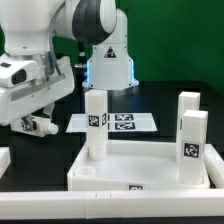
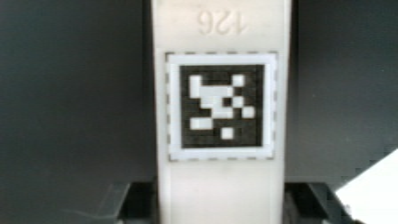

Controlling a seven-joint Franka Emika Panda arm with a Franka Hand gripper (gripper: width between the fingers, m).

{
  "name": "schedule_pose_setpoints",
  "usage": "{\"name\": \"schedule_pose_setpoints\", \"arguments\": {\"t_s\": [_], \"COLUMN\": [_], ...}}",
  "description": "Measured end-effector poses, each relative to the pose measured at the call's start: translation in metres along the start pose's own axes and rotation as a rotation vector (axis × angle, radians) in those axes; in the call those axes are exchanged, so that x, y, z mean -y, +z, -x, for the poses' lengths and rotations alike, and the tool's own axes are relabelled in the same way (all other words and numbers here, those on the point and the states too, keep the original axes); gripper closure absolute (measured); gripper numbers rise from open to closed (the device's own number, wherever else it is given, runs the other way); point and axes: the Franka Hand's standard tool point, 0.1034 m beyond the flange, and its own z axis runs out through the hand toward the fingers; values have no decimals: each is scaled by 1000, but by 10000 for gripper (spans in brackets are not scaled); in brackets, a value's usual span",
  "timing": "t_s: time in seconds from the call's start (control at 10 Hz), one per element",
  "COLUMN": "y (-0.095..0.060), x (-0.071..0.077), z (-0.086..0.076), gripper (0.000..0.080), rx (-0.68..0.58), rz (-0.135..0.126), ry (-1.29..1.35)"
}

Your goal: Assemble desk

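The white desk top, a tray with a raised rim, lies at the front of the exterior view. Three white tagged legs stand upright at it: one at its left and two at its right. My gripper hangs at the exterior view's left, apart from the tray. In the wrist view a fourth leg with a black-and-white tag runs between my dark fingers, which close on both its sides. In the exterior view this leg sticks out from the hand.
The marker board lies flat behind the tray. The robot's base stands behind it. A white piece shows at the exterior view's left edge. A pale surface shows beside the held leg in the wrist view.
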Motion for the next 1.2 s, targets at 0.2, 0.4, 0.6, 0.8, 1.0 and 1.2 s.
{"name": "schedule_pose_setpoints", "arguments": {"t_s": [0.2,0.4,0.6,0.8,1.0,1.2], "y": [-12,-10,-10,-8,-5,-5], "x": [15,20,18,21,26,24], "z": [-25,-22,-18,-18,-17,-3], "gripper": [515,515,515,515,515,515], "rx": [-35,-20,2,26,29,42], "rz": [37,86,88,77,55,51], "ry": [-294,-421,-507,-748,-1059,-1107]}}
